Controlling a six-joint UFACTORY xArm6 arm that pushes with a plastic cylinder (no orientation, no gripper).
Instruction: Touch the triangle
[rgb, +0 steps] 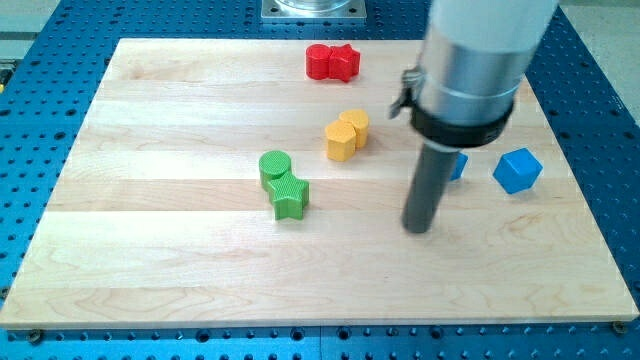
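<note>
- Blue perforated metal plate (60, 40) surrounds a pale wooden worktop (180, 260), which carries all the blocks.
- Our end effector is a bare dark rod under a silver housing; it has no jaws to open or close and holds nothing.
- We see its tip (418, 228) on the worktop, right of centre, touching no block.
- At the far edge sits a pair of red plastic blocks (331, 62). A pair of yellow plastic blocks (347, 135) sits nearer the middle.
- Left of the tip, well apart from it, a green plastic cylinder (275, 165) touches a green star-shaped block (290, 197).
- To the right stands a blue plastic cube (517, 170).
- A small blue plastic block (457, 166) peeks out just behind the rod, mostly hidden, so we cannot make out its shape.
- No visible block reads clearly as a triangle, so we judge this half-hidden blue one to be the target.
- The approach looks unfinished. The next move likely calls for a short slide away from us and slightly right, gently, keeping clear of the cube.
- The red and yellow shapes are hard to tell, and the housing is blurred and cut off at the top.
</note>
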